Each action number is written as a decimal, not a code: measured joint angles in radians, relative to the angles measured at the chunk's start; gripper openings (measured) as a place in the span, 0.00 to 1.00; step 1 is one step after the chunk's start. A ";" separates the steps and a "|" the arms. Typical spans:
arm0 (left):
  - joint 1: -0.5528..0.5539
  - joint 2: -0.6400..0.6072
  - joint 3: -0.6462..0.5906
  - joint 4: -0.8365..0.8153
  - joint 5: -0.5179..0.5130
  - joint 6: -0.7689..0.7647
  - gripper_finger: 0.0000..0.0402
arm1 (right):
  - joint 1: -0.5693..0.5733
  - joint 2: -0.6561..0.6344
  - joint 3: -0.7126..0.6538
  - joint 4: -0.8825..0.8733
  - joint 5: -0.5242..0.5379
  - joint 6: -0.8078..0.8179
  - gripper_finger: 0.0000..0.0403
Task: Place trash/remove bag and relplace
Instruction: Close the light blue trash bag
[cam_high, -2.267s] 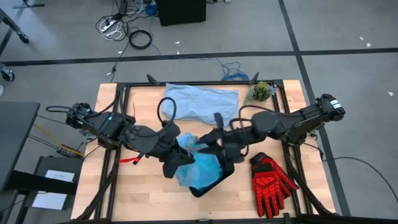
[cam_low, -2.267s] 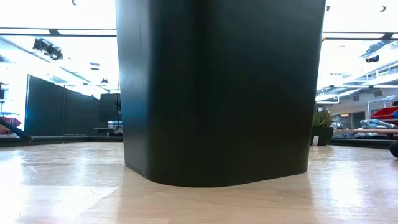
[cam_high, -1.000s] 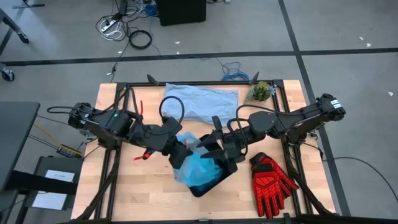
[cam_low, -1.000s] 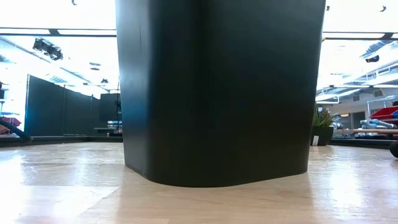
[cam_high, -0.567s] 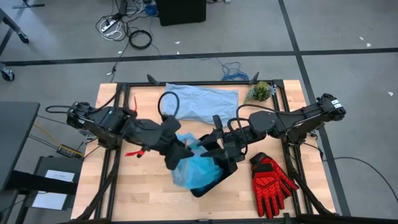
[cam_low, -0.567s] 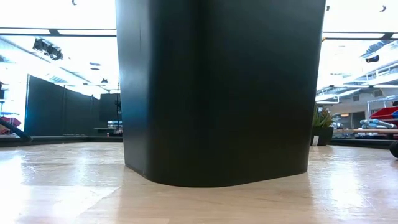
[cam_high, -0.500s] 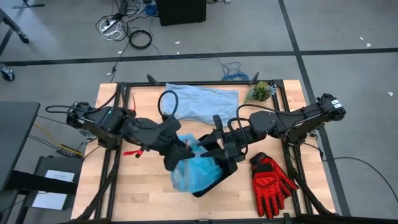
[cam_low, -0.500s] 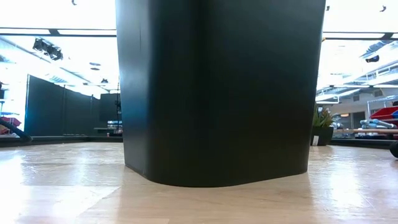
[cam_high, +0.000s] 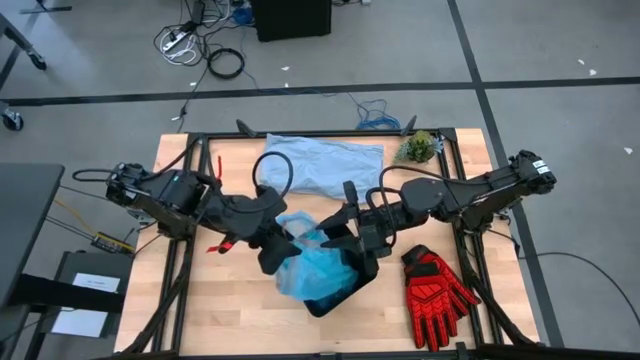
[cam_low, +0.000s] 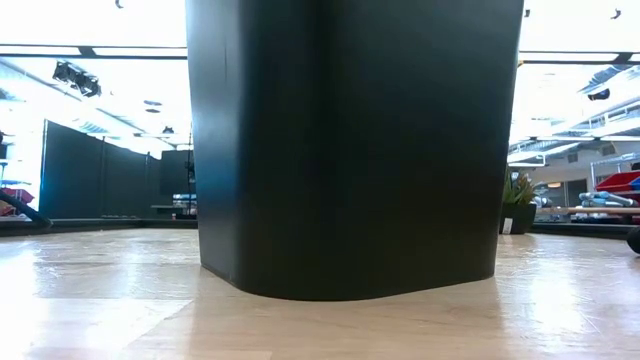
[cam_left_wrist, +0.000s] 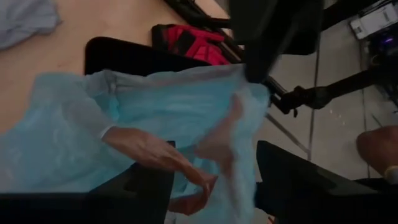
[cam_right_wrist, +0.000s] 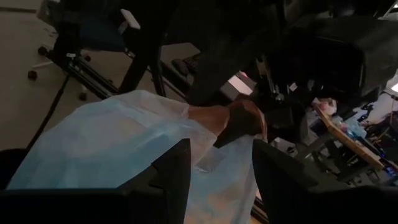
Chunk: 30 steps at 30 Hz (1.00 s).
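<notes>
The cyan-blue bag (cam_high: 315, 268) is bunched up over the black bin (cam_high: 342, 298), which stands upright near the table's near edge and fills the low view (cam_low: 350, 140). My left gripper (cam_high: 277, 255) is at the bag's left side, part open. My right gripper (cam_high: 345, 238) is at the bag's far right side, also part open. Each wrist view shows the bag (cam_left_wrist: 93, 143) (cam_right_wrist: 112, 149) between that arm's fingers. No trash wad shows plainly; only a pinkish patch shows through the plastic. My left gripper (cam_left_wrist: 214, 186) has its two fingers apart at the bag's upper part (cam_left_wrist: 239, 155), coming from the table's left and slanting down. The bag spreads away from the fingers over the bin (cam_left_wrist: 137, 59); how many layers lie between them cannot be told. My right gripper (cam_right_wrist: 214, 168) has its two fingers apart at the bag's upper edge (cam_right_wrist: 211, 152), coming from the table's right side. The plastic runs from the fingers across toward the left arm, raised above the bin.
A paler grey-blue bag (cam_high: 325, 165) lies flat at the table's far edge. A small green plant (cam_high: 418, 148) stands at the far right corner. Red gloves (cam_high: 437, 285) lie right of the bin. Bare wood shows at the near left.
My left gripper has drawn a little toward the table's left and opened wider. The bag's left side has been pulled out with it and now spreads wider past the bin's left rim. The bin and my right gripper have stayed put.
</notes>
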<state>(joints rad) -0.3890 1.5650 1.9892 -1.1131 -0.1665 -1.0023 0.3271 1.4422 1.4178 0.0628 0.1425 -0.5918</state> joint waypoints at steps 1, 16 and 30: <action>0.004 0.000 0.000 -0.007 0.001 0.000 0.57 | 0.000 0.000 0.000 0.008 0.000 0.001 0.39; 0.002 0.018 0.000 0.114 0.119 0.114 0.01 | -0.001 0.012 0.001 0.061 -0.065 0.074 0.33; 0.030 0.131 -0.002 0.108 0.384 -0.082 0.01 | -0.011 0.011 0.139 -0.138 -0.249 0.300 0.52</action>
<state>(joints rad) -0.3587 1.6957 1.9873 -1.0054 0.2173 -1.0843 0.3158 1.4536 1.5566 -0.0754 -0.1067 -0.2916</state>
